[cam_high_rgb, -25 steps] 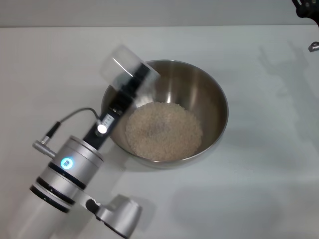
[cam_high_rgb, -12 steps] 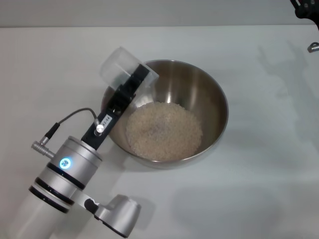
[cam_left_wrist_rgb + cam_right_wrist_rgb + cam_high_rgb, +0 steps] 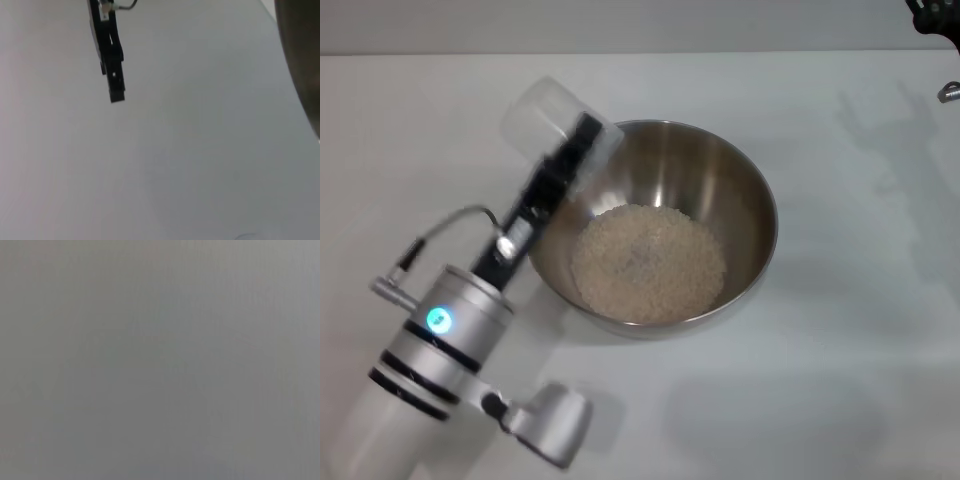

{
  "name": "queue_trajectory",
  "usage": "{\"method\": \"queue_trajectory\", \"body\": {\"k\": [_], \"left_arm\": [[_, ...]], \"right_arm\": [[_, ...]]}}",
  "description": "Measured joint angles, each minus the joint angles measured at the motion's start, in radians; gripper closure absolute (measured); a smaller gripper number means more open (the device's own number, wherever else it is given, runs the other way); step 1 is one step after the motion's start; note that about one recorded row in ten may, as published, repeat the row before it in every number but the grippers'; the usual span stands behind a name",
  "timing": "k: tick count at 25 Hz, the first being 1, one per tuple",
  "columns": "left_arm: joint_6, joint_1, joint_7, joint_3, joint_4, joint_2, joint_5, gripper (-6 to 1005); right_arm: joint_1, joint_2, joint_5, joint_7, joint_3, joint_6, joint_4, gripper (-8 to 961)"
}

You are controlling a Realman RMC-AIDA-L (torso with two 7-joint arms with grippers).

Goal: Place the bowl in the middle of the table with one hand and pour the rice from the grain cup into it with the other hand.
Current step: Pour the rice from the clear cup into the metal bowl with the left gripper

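The steel bowl (image 3: 745,195) stands in the middle of the white table (image 3: 850,390) with a pale heap of rice (image 3: 648,262) in its bottom. My left gripper (image 3: 572,148) is shut on the translucent grain cup (image 3: 542,120) and holds it tipped on its side over the bowl's far left rim. I see no rice in the cup. The left wrist view shows a black finger piece (image 3: 111,65) over bare table, with the bowl's outer wall (image 3: 301,60) at the picture's edge. My right gripper (image 3: 932,15) sits parked at the far right corner, mostly out of view.
My left arm's silver body (image 3: 440,340) lies over the table's near left part. The right wrist view shows only plain grey.
My left arm has swung left with the cup. The cup has moved a little but is still over the bowl's rim. The bowl and rice have not moved.
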Motion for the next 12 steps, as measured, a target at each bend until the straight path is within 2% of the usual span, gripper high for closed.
{"method": "queue_trajectory", "body": {"k": [3, 6, 12], "left_arm": [[-0.020, 0.003, 0.017, 0.053, 0.006, -0.001, 0.013, 961], [-0.004, 0.007, 0.030, 0.010, 0.008, 0.000, 0.009, 960], [-0.003, 0.012, 0.055, 0.025, 0.015, 0.000, 0.021, 959]], "right_arm": [[-0.001, 0.000, 0.000, 0.000, -0.004, 0.000, -0.001, 128], [-0.004, 0.001, 0.000, 0.000, 0.000, 0.000, -0.001, 128], [-0.005, 0.002, 0.000, 0.000, -0.001, 0.000, -0.004, 128]]}}
